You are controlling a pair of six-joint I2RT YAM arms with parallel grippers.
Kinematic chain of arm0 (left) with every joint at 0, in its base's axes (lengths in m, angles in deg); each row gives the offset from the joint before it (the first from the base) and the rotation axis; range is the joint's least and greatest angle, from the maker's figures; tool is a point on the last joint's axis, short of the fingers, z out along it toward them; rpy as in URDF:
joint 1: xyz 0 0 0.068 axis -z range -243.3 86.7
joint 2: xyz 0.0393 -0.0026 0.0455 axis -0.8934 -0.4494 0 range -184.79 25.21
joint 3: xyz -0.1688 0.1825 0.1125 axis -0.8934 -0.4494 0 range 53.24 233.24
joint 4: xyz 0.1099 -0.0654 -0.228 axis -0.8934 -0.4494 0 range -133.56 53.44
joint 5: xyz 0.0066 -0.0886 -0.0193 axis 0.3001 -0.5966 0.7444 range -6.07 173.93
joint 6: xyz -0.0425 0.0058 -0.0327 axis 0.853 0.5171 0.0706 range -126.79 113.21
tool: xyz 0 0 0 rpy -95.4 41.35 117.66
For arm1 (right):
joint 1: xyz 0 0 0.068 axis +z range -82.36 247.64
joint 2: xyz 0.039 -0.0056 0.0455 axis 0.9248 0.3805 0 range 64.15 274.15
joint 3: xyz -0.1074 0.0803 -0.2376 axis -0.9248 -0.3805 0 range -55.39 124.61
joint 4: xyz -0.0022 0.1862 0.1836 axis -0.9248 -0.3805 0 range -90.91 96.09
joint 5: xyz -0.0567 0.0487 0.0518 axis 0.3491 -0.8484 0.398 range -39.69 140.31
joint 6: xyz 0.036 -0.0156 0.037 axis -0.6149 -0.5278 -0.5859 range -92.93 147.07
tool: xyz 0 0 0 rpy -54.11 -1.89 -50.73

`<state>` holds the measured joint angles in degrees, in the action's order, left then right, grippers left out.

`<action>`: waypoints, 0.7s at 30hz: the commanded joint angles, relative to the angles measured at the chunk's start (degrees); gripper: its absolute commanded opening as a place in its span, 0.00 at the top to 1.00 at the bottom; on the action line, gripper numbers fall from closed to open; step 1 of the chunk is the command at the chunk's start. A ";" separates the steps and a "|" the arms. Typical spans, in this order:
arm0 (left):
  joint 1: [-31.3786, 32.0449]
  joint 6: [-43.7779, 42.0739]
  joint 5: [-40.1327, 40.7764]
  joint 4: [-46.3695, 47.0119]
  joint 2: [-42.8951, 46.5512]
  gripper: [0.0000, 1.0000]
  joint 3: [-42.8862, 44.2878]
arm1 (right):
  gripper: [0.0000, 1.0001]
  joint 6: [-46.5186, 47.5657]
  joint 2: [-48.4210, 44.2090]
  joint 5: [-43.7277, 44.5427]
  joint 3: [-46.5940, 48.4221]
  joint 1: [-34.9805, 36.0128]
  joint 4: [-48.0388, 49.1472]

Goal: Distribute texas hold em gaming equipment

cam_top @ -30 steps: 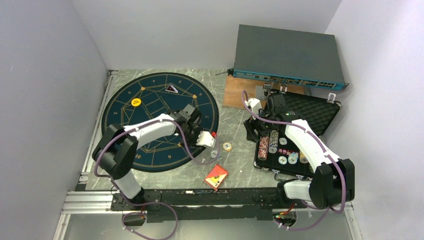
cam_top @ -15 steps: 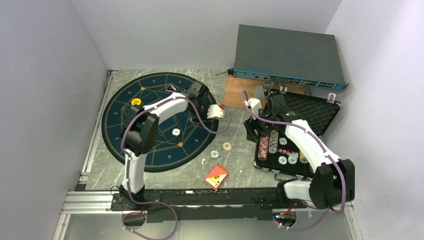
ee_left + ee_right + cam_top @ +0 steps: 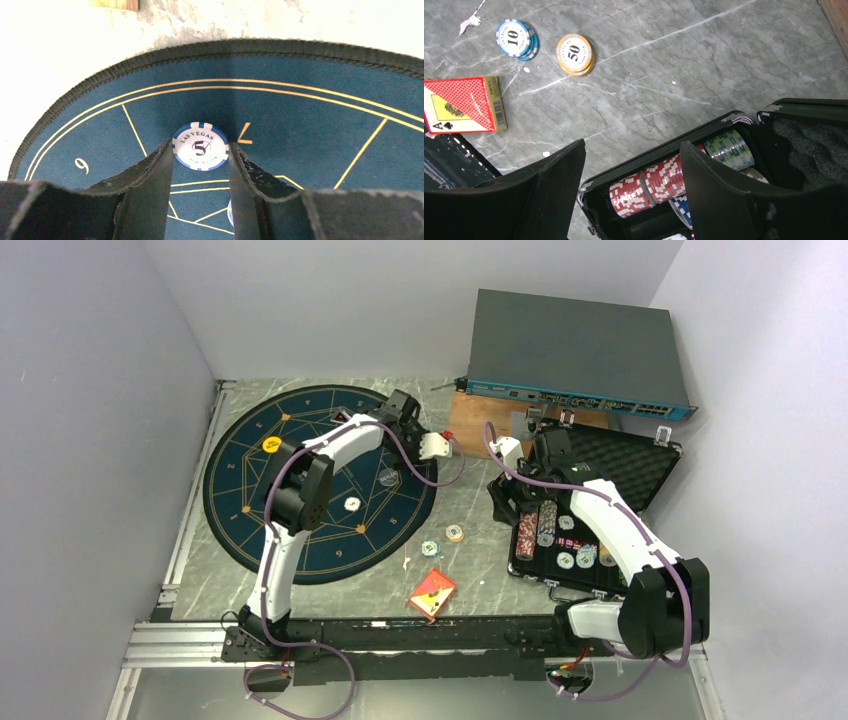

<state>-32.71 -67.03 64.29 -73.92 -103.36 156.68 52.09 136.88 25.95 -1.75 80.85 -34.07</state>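
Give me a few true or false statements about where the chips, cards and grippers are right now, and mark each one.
1. The left gripper has the 5 chip between its fingers, above the navy mat. True.
2. The right gripper is clamped on a playing card. False: the right gripper is open and empty, over the rim of the case.
3. The 10 chip and the 50 chip lie on the table. True.
4. The card box lies on the navy mat. False: it lies on the table, off the mat.
5. The yellow disc lies on the navy mat. True.
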 commanded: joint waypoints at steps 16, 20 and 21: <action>-2.76 8.75 -6.85 -6.87 23.17 0.13 -9.08 | 0.22 0.98 -0.98 -1.28 0.23 -0.20 1.17; -4.32 13.12 -4.90 -6.09 33.21 0.11 -19.87 | 0.18 1.02 -1.44 -1.38 0.19 -0.12 0.99; -4.65 13.37 -4.12 -6.53 34.72 0.10 -22.01 | 0.16 1.08 -1.59 -1.39 0.15 -0.12 0.97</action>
<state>-36.14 -58.95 60.88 -78.69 -76.50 141.57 52.15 136.88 25.84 -1.75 80.85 -34.11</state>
